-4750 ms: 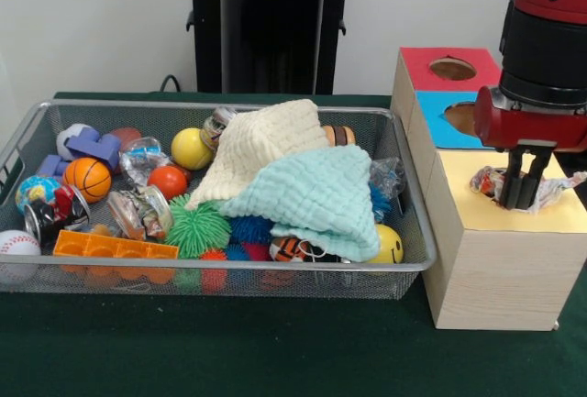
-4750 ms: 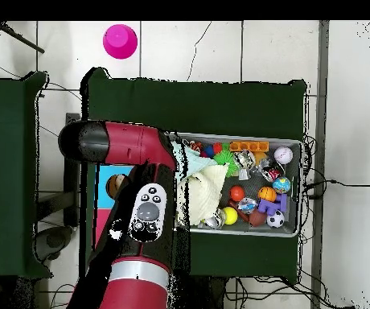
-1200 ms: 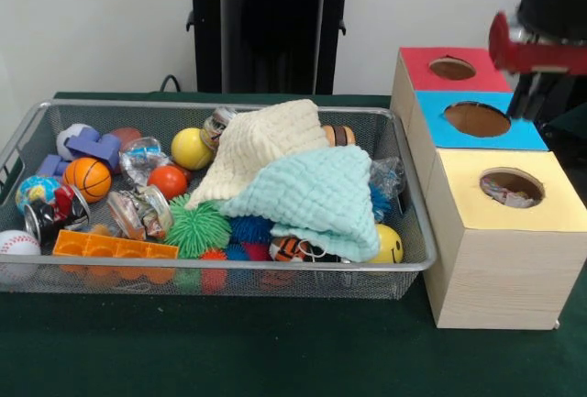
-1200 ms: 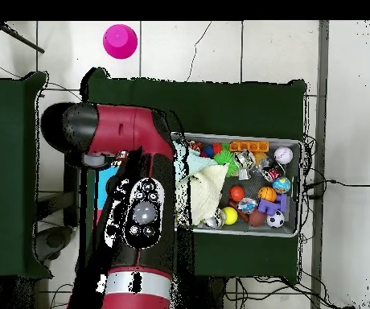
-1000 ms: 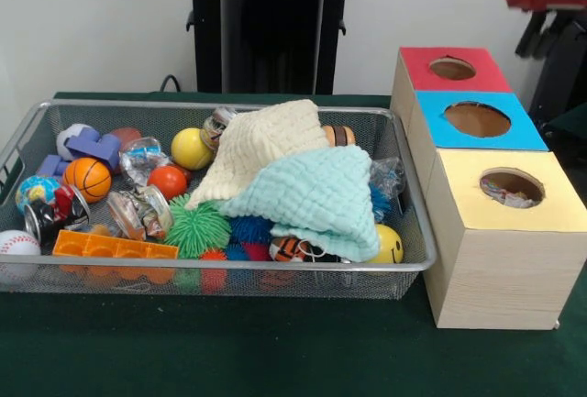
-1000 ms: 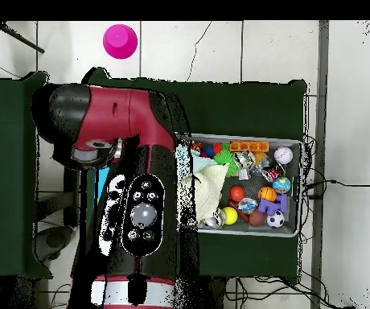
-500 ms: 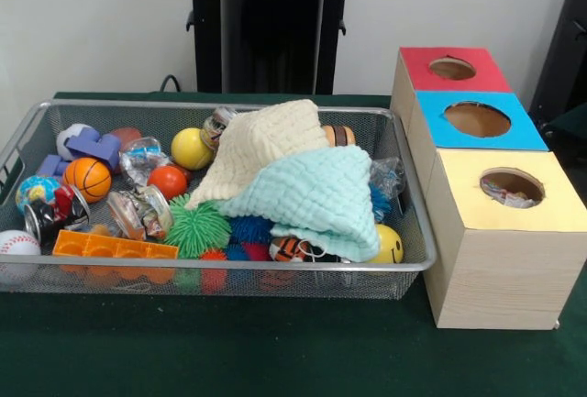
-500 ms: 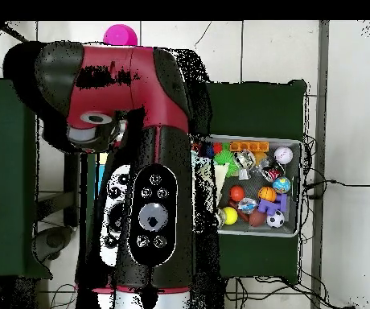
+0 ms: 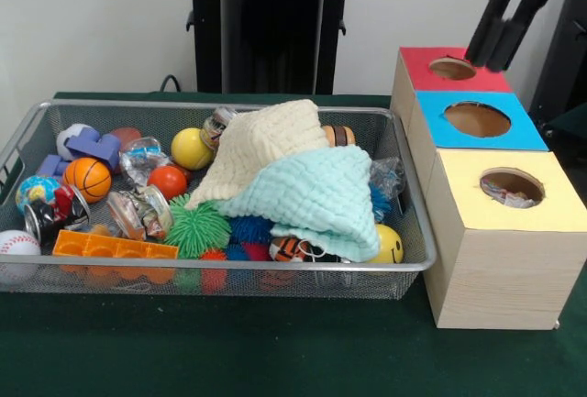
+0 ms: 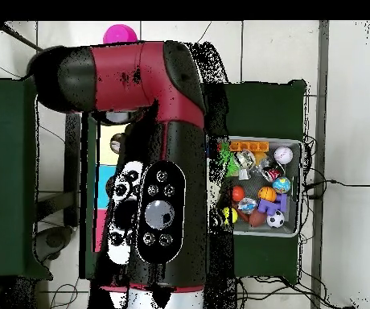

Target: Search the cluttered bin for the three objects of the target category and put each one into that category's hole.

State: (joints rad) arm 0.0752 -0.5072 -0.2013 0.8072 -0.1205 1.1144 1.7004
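Robot hand [image 9: 507, 23] up at top right, black fingers [image 9: 484, 30] closed, holding nothing, high near the yellow-topped wooden box. Crinkly wrapped item [image 9: 503, 194] sits inside the yellow-topped wooden box hole [image 9: 512, 186]. Silver wire mesh bin [image 9: 229, 273] on the green table [image 9: 229, 347] holds balls, a cream knitted cloth [image 9: 261, 145] and a mint muslin cloth [image 9: 316, 197].

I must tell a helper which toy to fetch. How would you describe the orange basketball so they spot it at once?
Start at the wire mesh bin and go to its left end in the front view. The basketball lies there, just below the purple block. It alone is orange with black seam lines; the orange ball nearby is plain.
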